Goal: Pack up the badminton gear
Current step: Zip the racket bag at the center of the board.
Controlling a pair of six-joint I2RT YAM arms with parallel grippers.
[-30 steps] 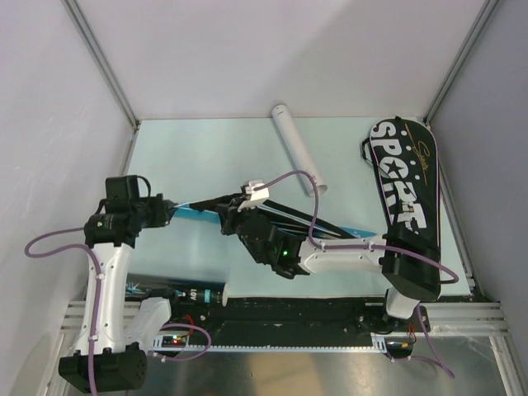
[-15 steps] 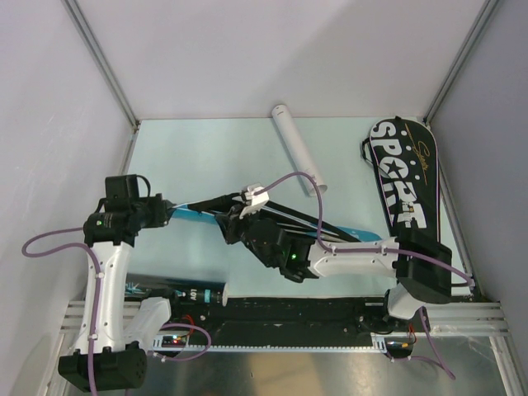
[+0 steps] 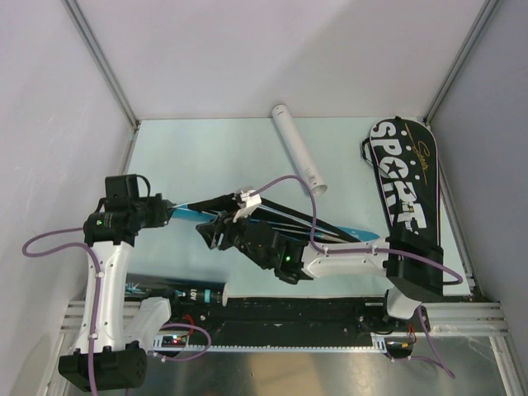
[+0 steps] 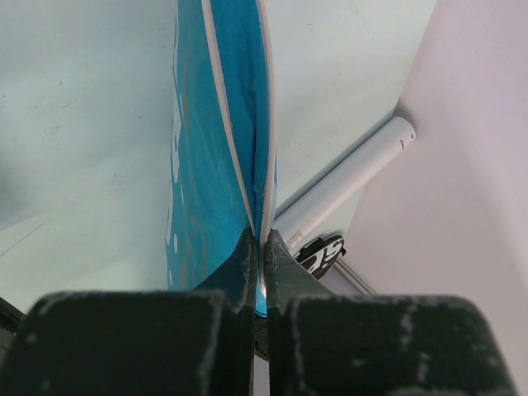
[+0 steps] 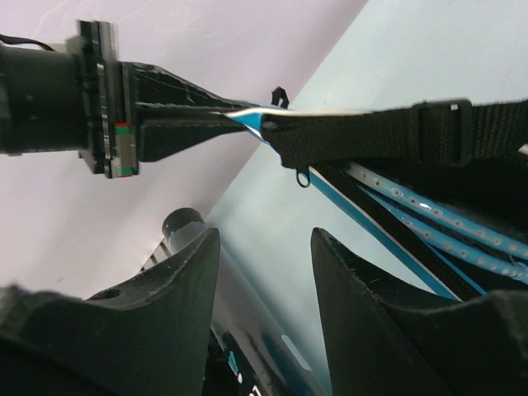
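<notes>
Right gripper (image 5: pixel 264 239) has slid leftward along the blue cover (image 4: pixel 216 165), jaws parted, holding nothing; the cover's black strap (image 5: pixel 371 132) lies just ahead. Left gripper (image 4: pixel 261 241) is clamped on the cover's edge. Light-blue frames (image 5: pixel 429 223), probably rackets, lie ahead of the right gripper too.

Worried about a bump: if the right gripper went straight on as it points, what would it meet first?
Probably the zipper pull on the blue cover, just ahead of the open right gripper; depth is unclear.
</notes>
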